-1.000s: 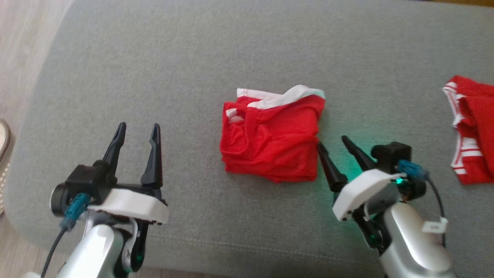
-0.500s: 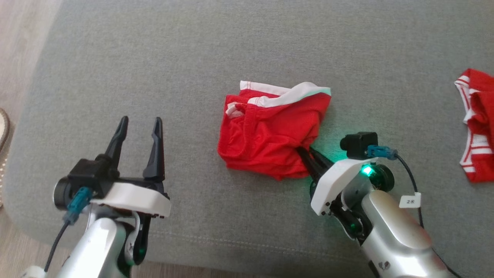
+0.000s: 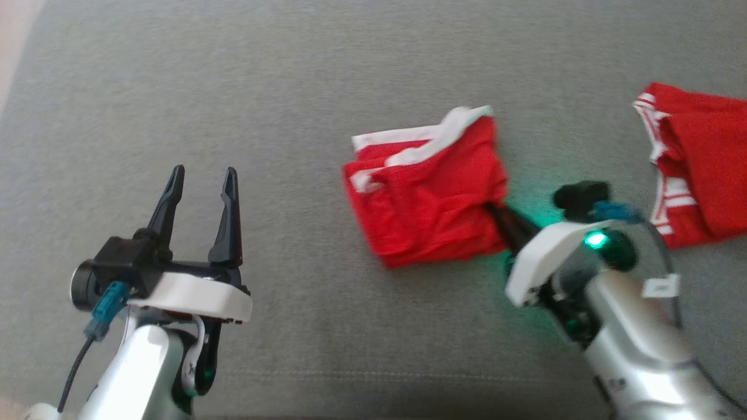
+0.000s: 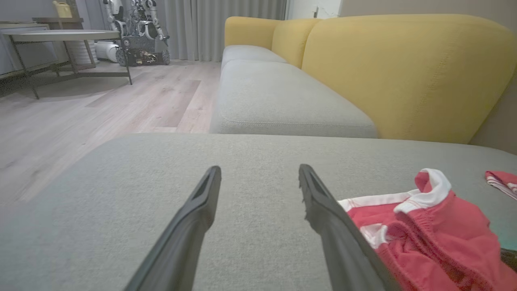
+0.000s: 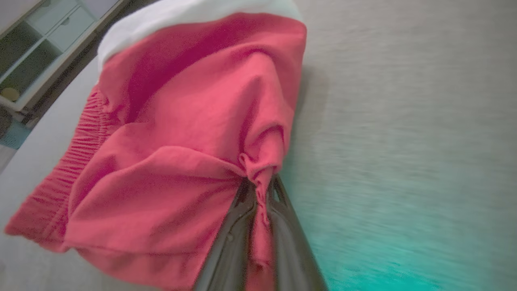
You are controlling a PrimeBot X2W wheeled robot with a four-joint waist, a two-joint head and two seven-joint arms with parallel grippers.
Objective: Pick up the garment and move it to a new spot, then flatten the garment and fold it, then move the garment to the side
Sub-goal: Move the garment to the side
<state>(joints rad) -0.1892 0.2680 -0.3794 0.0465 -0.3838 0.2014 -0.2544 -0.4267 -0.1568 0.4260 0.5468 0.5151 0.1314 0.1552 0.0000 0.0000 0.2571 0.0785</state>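
The right gripper (image 3: pixel 497 214) is clamped on the garment (image 3: pixel 429 198) at its right edge, mid-cushion (image 3: pixel 262 87). The left gripper (image 3: pixel 201 178) hangs spread wide, empty. Lift slowly and level, so the thin pinch holds and the folds don't spill.

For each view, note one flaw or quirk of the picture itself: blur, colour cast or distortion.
Head view: soft motion blur, green glow on the grey cushion by the right gripper. Left wrist view: sharp and evenly lit, but the wide lens makes the left gripper loom large. Right wrist view: the cushion is streaked with blur and tinted teal; the red garment is crisper.
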